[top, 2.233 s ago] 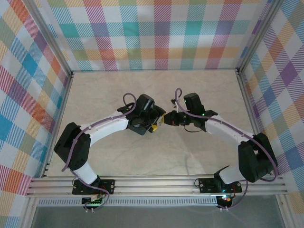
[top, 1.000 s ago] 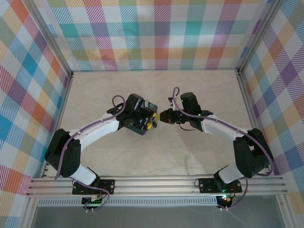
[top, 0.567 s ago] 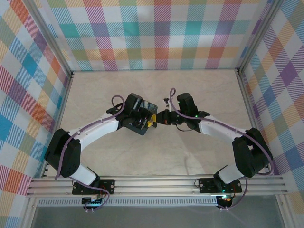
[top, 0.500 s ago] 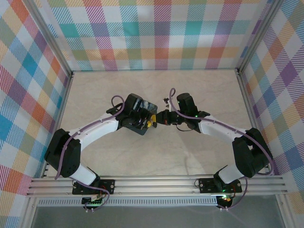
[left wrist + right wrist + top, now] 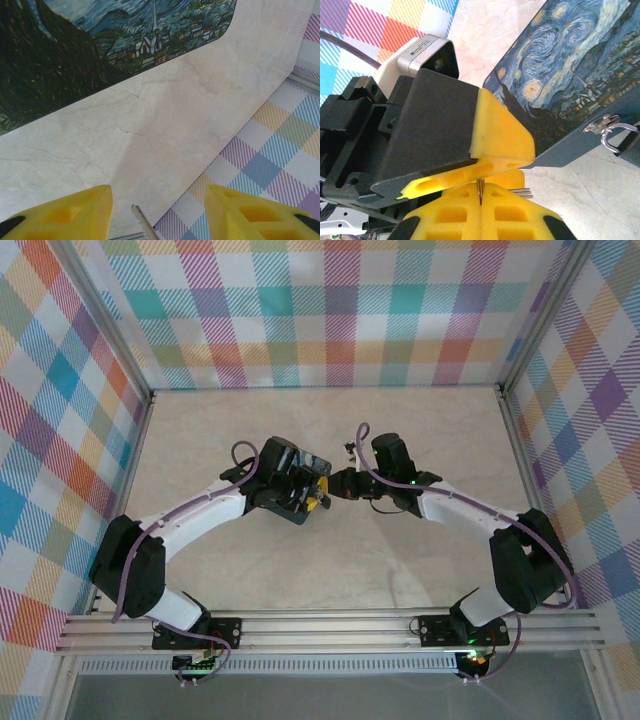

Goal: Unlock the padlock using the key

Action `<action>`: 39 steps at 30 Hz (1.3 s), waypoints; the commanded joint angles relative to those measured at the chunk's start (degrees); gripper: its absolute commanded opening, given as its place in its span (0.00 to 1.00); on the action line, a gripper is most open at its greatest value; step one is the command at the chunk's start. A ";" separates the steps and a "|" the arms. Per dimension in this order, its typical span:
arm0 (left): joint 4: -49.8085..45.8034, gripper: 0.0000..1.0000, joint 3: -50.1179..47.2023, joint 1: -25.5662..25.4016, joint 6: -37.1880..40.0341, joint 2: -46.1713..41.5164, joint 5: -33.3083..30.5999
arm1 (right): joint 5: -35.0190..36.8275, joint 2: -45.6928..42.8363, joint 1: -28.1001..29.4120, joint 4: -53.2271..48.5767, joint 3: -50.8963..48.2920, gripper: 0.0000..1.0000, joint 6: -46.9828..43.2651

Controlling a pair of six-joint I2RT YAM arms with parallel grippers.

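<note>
Right gripper (image 5: 481, 194) is clenched on the key (image 5: 142, 223). Left gripper (image 5: 157, 197) is spread wide around its blade. Padlock (image 5: 629, 148) hangs off the tin (image 5: 570, 85), three o'clock. Left should clamp squarely before right lets go, I'd say.

Bright even light, soft shadows (barely any), wrist close-ups slightly blurred

Pale marbled tabletop (image 5: 165, 125), swirl-painted tin (image 5: 75, 50) (blue and yellow) flat upon it.

Matt marble-look table (image 5: 165, 130), smooth painted tin (image 5: 570, 75), thin silvery metal key (image 5: 143, 226).
</note>
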 commanded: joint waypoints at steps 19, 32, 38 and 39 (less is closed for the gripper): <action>3.63 0.19 -3.69 0.89 -3.31 -2.12 2.14 | -0.81 -0.52 1.93 4.36 -0.41 0.02 -1.11; -1.03 0.01 -3.34 1.52 0.36 -3.12 0.10 | 2.88 -2.21 1.93 1.31 -1.41 0.07 -2.78; -2.30 0.00 -1.98 1.52 2.37 -2.30 -0.12 | 3.53 -2.37 1.91 0.89 -2.29 0.11 -3.31; -2.45 0.00 -1.88 1.52 2.70 -2.27 -0.24 | 3.69 -2.40 1.86 0.95 -2.50 0.11 -3.40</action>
